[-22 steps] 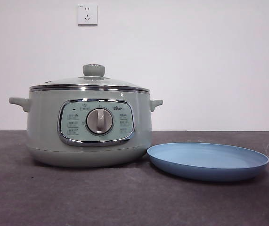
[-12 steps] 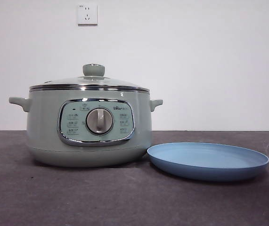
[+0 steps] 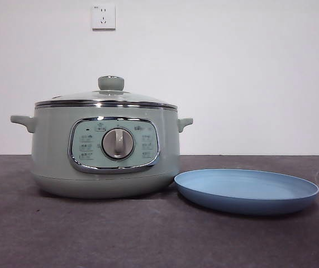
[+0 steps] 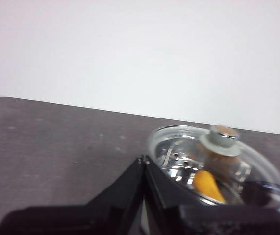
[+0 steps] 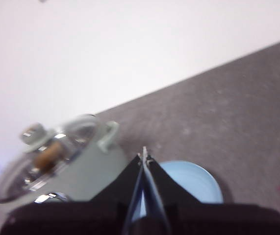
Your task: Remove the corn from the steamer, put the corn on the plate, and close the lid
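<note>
The steamer (image 3: 106, 151) stands on the left of the dark bench (image 3: 92, 234), its chrome-framed panel facing me with a silver dial (image 3: 118, 143) in the middle; there is a small logo at the panel's upper right and rows of tiny button labels either side of the dial, but all of it is too small for me to read. The lid (image 3: 106, 96) sits closed on the pot, green knob up. The plate (image 3: 246, 191) lies just to the right of the steamer, bare, its rim close to the pot's base. A white wall socket (image 3: 103, 17) is above the pot. From the front I cannot see inside; my left wrist camera looks down through the glass and shows the corn (image 4: 207, 185) lying in the steamer under the lid. My left hand (image 4: 143, 160) is clenched and empty, above the bench beside the pot. My right hand (image 5: 143, 154) is likewise pressed closed and empty, short of the plate.
</note>
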